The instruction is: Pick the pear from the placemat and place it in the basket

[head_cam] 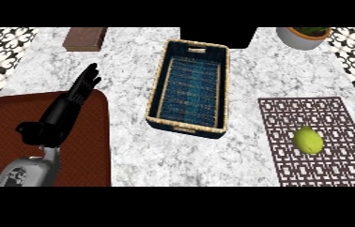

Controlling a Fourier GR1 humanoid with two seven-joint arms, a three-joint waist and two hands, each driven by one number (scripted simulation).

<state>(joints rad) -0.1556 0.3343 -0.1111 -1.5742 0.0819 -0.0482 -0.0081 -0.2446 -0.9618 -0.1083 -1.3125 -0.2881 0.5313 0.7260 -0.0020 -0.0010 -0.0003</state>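
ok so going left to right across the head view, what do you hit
left hand → basket → pear on the placemat. Left out: the brown block and the plant pot, since each overlaps one of these sideways.

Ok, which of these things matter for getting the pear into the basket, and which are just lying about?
For the job: pear, patterned placemat under it, basket.
Lying about: brown block, plant pot, dark red mat by the open left hand.
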